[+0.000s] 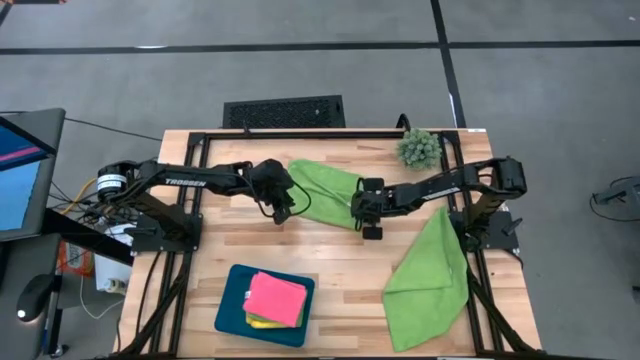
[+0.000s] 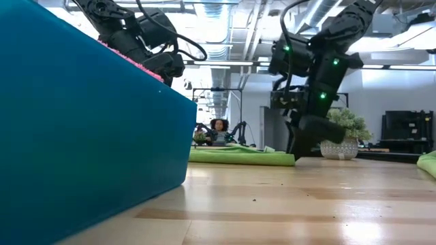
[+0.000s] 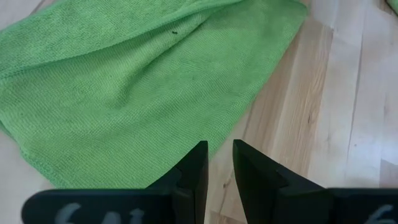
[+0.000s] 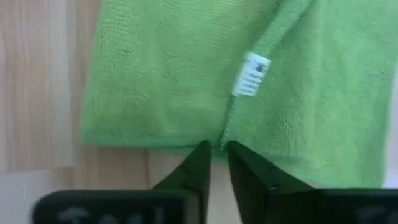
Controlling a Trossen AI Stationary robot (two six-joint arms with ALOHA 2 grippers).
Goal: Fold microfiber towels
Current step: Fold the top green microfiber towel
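Note:
A lime green towel point(image 1: 325, 190) lies rumpled and partly doubled over on the middle of the table. It also shows in the left wrist view point(image 3: 124, 93) and the low view point(image 2: 238, 156). My right gripper point(image 1: 372, 225) is down at its right near end, fingers nearly together on the edge point(image 4: 219, 148). My left gripper point(image 1: 283, 212) hangs above the bare wood just off the towel's left near edge. Its fingers point(image 3: 219, 168) are a narrow gap apart with nothing between them. A second lime green towel point(image 1: 430, 285) lies at the right, flat on the table top. My right gripper is closing on the towel's hemmed edge point(image 4: 222, 140) between its two fingertips, just below the white label point(image 4: 252, 74) where one layer overlaps another. The fingers slant down from above on the table's right side. How many layers they are closing on I cannot tell. The towel lies on the table, slack.
A dark teal tray point(image 1: 232, 310) near the front left holds a folded pink towel point(image 1: 277, 297) on a yellow one. In the low view its wall point(image 2: 82, 136) fills the left. A small spiky plant point(image 1: 418, 148) stands at the far right. Bare wood lies between tray and second towel.

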